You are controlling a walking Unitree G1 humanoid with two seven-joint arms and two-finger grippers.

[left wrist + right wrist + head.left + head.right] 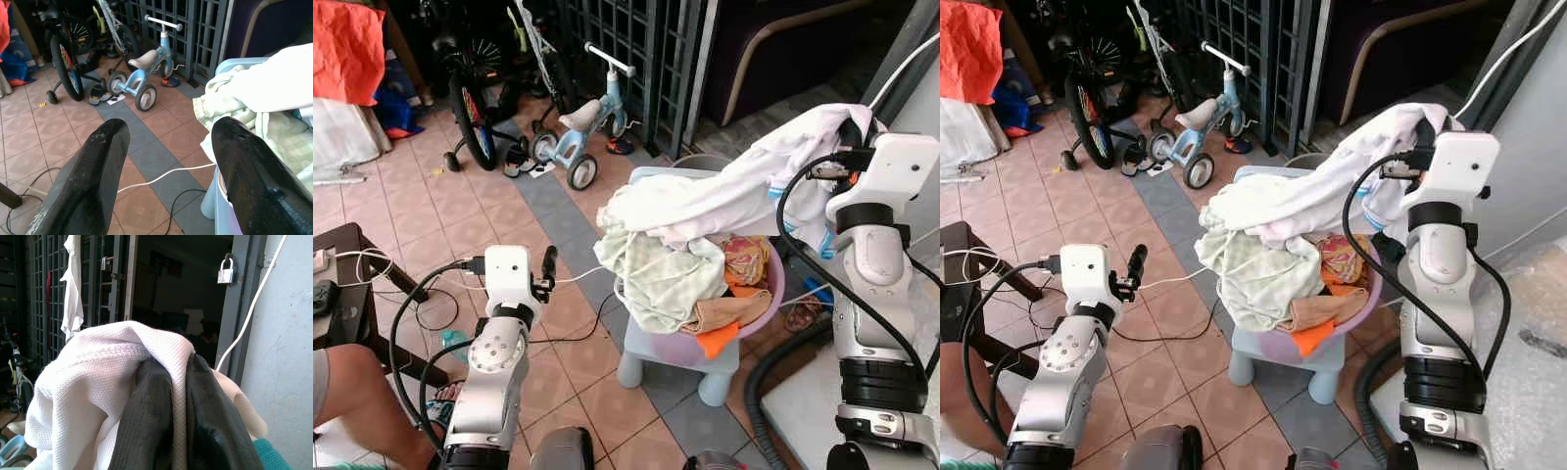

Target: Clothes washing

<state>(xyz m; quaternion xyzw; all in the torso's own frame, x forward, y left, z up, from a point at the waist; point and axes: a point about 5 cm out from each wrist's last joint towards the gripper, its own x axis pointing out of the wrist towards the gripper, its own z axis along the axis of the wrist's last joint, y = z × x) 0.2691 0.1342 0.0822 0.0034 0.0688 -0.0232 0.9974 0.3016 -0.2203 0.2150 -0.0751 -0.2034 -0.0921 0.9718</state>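
Holding a white shirt [734, 191] up high, my right claw [178, 396] has its two black fingers pinched tight on a fold of the cloth, as my right wrist view shows. The shirt hangs from my claw and drapes down over the rest of the washing, with its far end lying on a pale green cloth [656, 274] in the pink basin [766, 294]. The basin is heaped full and sits on a small blue stool [680, 357]. My left claw [548, 266] waits low beside the basin with its fingers [98, 166] apart and nothing in them. I think the job now is to get this shirt all the way out of the pile. To do it well, I should lift slowly and straight up, so the shirt slides free and does not drag the other clothes over the edge. I must keep my pinch tight, or it may slip.
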